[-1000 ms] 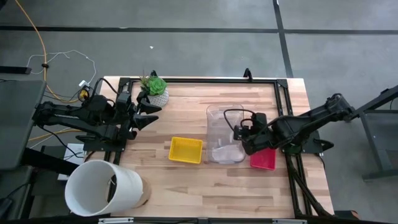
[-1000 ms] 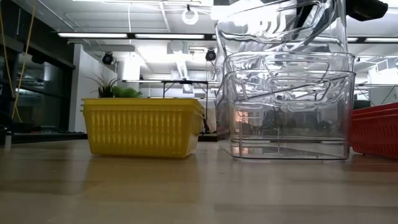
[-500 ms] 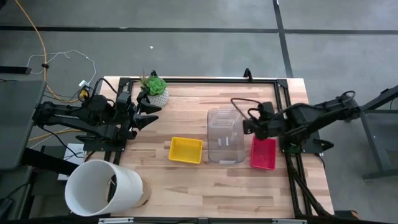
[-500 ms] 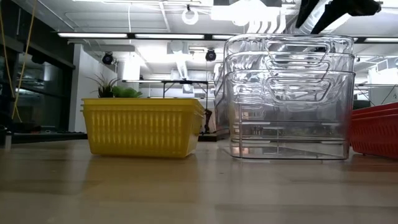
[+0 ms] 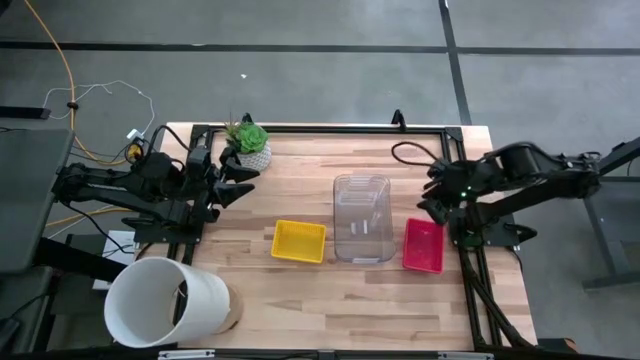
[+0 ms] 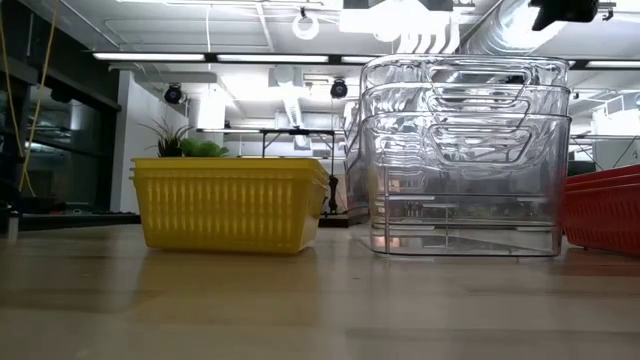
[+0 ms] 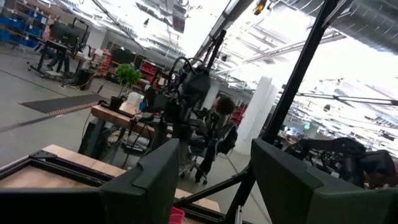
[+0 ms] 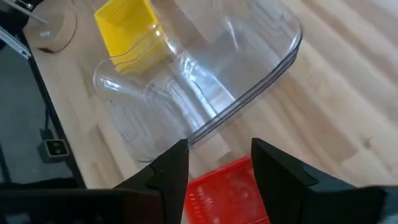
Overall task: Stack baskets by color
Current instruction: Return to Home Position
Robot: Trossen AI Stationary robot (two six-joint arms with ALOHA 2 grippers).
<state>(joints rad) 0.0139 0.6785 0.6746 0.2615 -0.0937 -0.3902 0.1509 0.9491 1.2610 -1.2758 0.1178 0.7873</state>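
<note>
Right gripper spread, empty, near clear baskets

Low view's right edge cuts off the red baskets.

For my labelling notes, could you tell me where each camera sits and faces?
High: overhead, straight down; both arms, left gripper and right gripper.
Low: table height, level past yellow baskets, clear baskets, red baskets; arm part at top.
Left wrist: faces the room; own open fingers.
Right wrist: down at baskets; own open fingers.
Shared: high, low and right wrist show clear baskets.
</note>
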